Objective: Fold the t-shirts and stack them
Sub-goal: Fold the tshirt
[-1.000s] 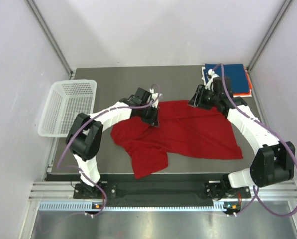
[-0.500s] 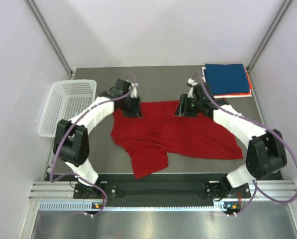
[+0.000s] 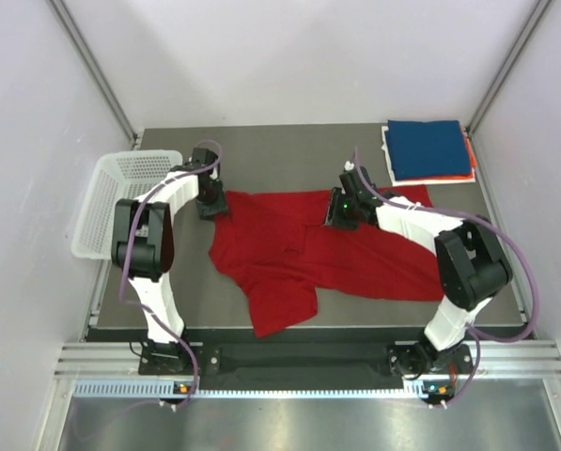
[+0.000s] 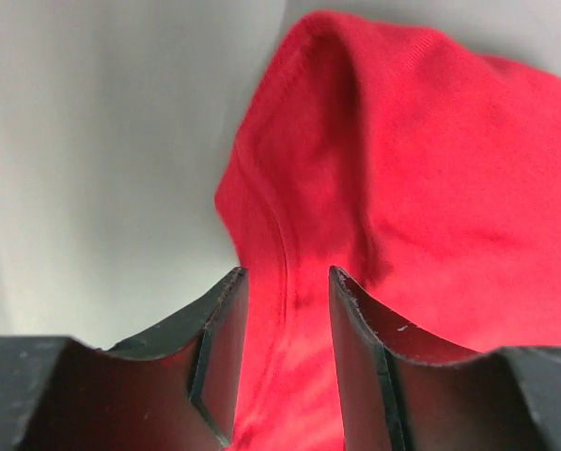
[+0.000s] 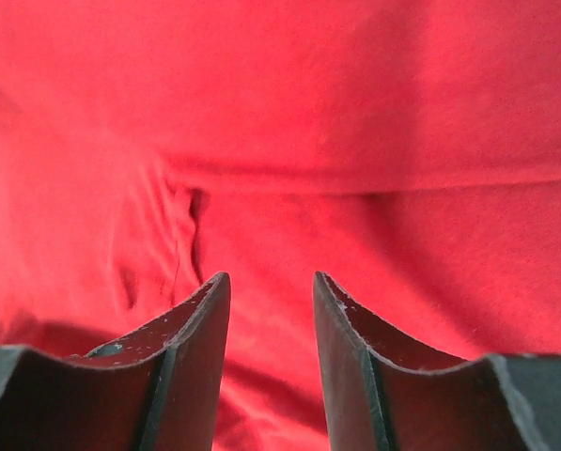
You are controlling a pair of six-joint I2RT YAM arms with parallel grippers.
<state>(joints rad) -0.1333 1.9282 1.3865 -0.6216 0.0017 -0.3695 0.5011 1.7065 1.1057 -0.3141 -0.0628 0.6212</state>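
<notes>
The red t-shirt point(image 3: 332, 249) lies spread on the grey surface point(image 3: 289, 150); its upper left corner runs between the parted fingers of the left pincer point(image 4: 288, 310), and its upper middle sits under the equally spread right pincer point(image 5: 271, 319). Compared with half a second ago, both pincers have moved leftward along the shirt's far edge. The folded dark blue t-shirt point(image 3: 428, 148) rests beyond the right pincer, the white mesh basket point(image 3: 120, 202) beside the left pincer, within pale walls.

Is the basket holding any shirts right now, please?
No, the basket is empty; the red shirt lies spread on the table.
</notes>
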